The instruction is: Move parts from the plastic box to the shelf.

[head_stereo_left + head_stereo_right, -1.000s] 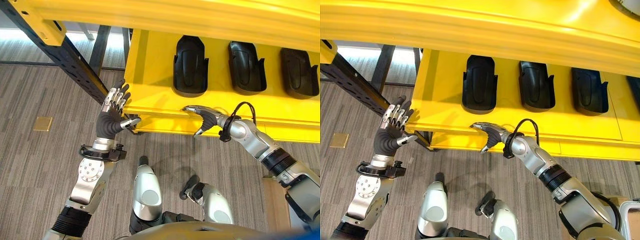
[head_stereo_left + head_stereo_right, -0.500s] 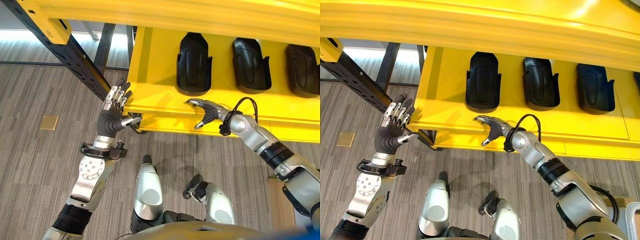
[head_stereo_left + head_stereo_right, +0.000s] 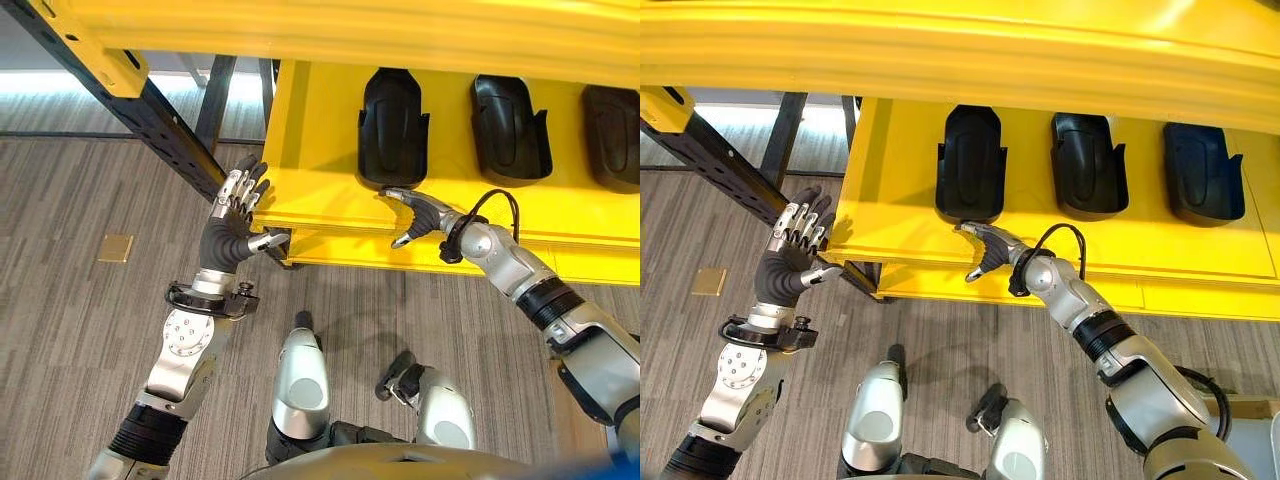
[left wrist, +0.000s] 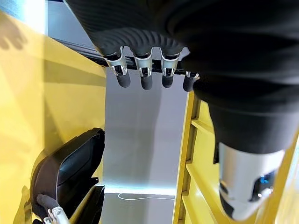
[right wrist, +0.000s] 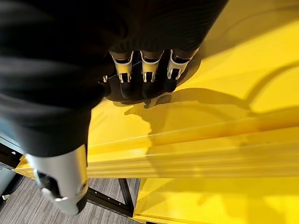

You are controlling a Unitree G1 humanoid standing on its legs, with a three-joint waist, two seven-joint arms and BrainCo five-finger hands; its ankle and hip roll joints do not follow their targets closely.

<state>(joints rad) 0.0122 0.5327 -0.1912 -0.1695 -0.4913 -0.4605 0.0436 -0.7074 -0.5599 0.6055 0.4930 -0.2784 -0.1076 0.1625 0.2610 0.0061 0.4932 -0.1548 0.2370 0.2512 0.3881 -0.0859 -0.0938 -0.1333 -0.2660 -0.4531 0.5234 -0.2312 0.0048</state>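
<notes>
Three black moulded parts lie in a row on the yellow shelf [image 3: 320,150]: the leftmost part [image 3: 392,128], the middle one [image 3: 510,115] and the right one [image 3: 612,125]. My right hand [image 3: 418,213] is open above the shelf's front edge, its fingertips [image 5: 142,87] just short of the leftmost part's near end, with nothing held. My left hand [image 3: 234,228] is open and upright at the shelf's front left corner, fingers [image 4: 145,79] straight, also holding nothing. The left wrist view looks along the shelf to the leftmost part [image 4: 70,170].
A dark steel brace [image 3: 150,100] of the rack slants down behind my left hand. An upper yellow beam [image 3: 400,30] overhangs the shelf. A small brass plate [image 3: 116,247] is set in the grey carpet at the left.
The camera has shifted a little. My right hand has reached further over the shelf edge, closer to the leftmost black part. The left hand keeps its place at the corner.
</notes>
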